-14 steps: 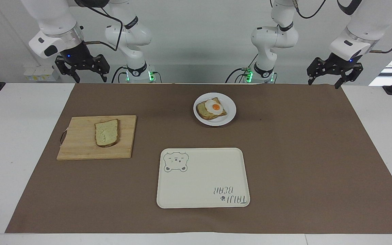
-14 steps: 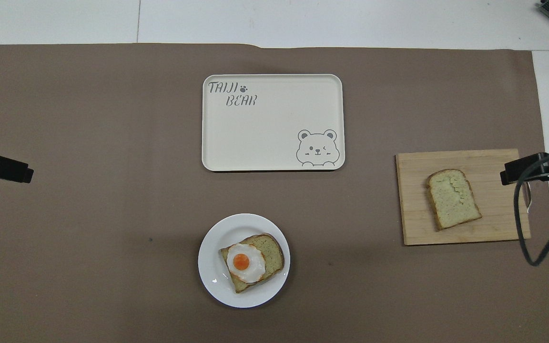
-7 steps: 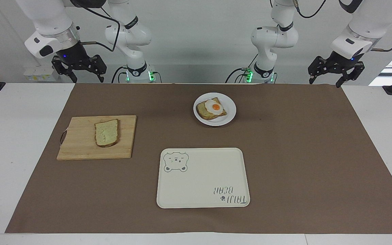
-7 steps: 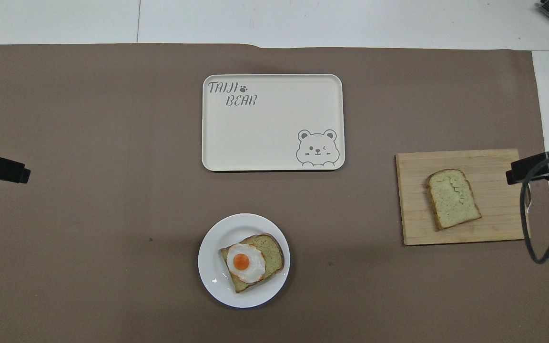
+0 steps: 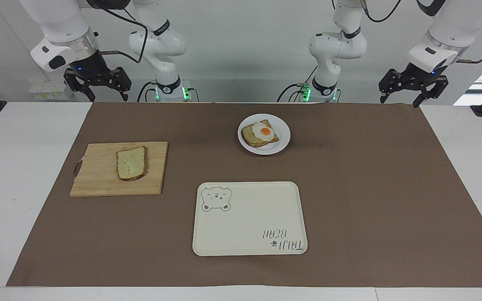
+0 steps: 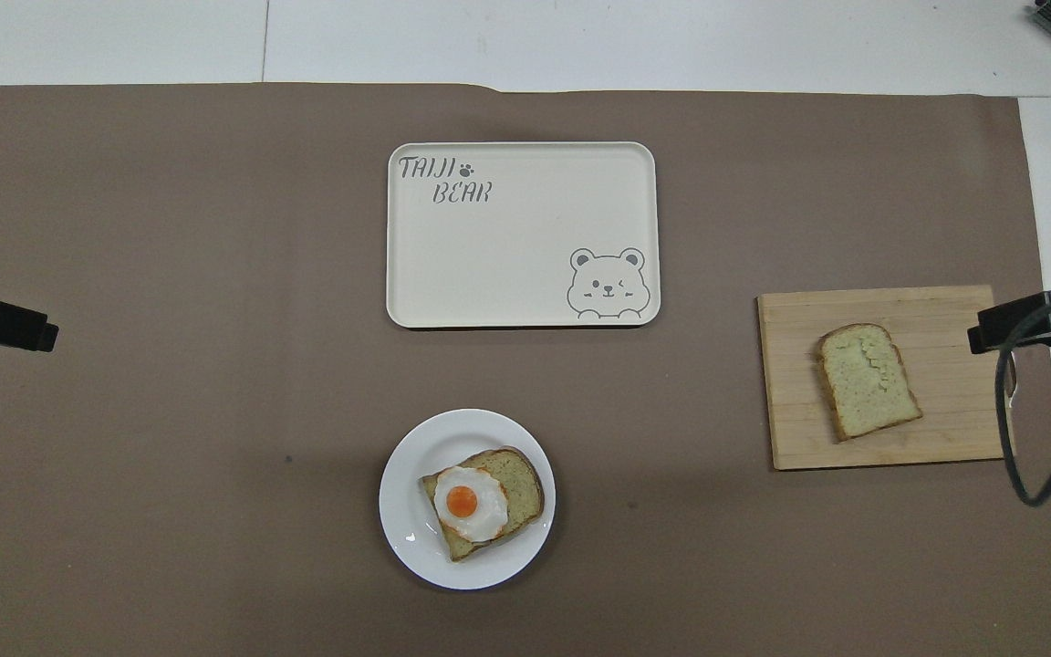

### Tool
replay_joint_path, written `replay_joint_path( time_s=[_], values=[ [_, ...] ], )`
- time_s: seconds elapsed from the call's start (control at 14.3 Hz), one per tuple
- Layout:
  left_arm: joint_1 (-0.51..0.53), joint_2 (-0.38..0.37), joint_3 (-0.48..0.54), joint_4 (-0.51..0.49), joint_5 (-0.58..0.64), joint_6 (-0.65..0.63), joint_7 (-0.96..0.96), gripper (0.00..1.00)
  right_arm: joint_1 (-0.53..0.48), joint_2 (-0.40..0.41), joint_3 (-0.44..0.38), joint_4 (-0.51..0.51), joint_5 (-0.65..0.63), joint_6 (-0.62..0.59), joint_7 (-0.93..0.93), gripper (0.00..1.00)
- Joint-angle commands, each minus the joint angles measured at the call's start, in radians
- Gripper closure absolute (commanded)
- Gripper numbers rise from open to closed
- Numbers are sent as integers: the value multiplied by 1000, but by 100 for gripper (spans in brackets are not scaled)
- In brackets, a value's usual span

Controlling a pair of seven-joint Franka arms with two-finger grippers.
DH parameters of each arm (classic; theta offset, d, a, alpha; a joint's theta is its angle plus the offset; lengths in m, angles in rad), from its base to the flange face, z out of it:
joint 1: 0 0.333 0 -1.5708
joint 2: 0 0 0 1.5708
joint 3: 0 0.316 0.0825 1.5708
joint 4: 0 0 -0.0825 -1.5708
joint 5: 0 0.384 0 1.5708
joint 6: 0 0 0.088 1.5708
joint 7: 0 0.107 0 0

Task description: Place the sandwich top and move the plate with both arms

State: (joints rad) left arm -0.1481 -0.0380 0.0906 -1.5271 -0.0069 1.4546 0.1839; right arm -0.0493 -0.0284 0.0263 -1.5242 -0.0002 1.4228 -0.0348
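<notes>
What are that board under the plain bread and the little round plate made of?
The board looks like pale wood, maybe bamboo: glued strips and grain lines show, matte finish. The plate looks like glazed white ceramic, though plastic is possible: smooth, with small glints on its rim in the overhead view.

White counter point(image 5: 467, 175), brown mat point(image 5: 370, 188) spread over it, on the mat a wooden cutting board point(image 5: 98, 179) toward the right arm's end, white plate point(image 5: 282, 143) near the robots' edge, cream tray point(image 5: 249, 225) toward the edge away from the robots.
</notes>
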Motion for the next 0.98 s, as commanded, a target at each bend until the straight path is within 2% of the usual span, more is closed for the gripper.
replay_joint_path(
  time_s=[0.0, 0.28, 0.42, 0.7, 0.91],
  values=[
    [5, 4, 0, 15, -7, -20, -11, 0, -14, -39, 1, -60, 20, 30, 1, 0],
    [5, 4, 0, 15, -7, -20, -11, 0, -35, -105, 0, -178, 19, 108, -4, 0],
    [5, 4, 0, 15, -7, -20, -11, 0, -76, -105, 0, -208, 16, 128, -5, 0],
    [5, 4, 0, 15, -7, -20, -11, 0, -145, -105, 0, -339, 14, 232, -17, 0],
    [5, 4, 0, 15, -7, -20, -11, 0, -149, -93, 0, -407, 14, 316, -39, 0]
  ],
)
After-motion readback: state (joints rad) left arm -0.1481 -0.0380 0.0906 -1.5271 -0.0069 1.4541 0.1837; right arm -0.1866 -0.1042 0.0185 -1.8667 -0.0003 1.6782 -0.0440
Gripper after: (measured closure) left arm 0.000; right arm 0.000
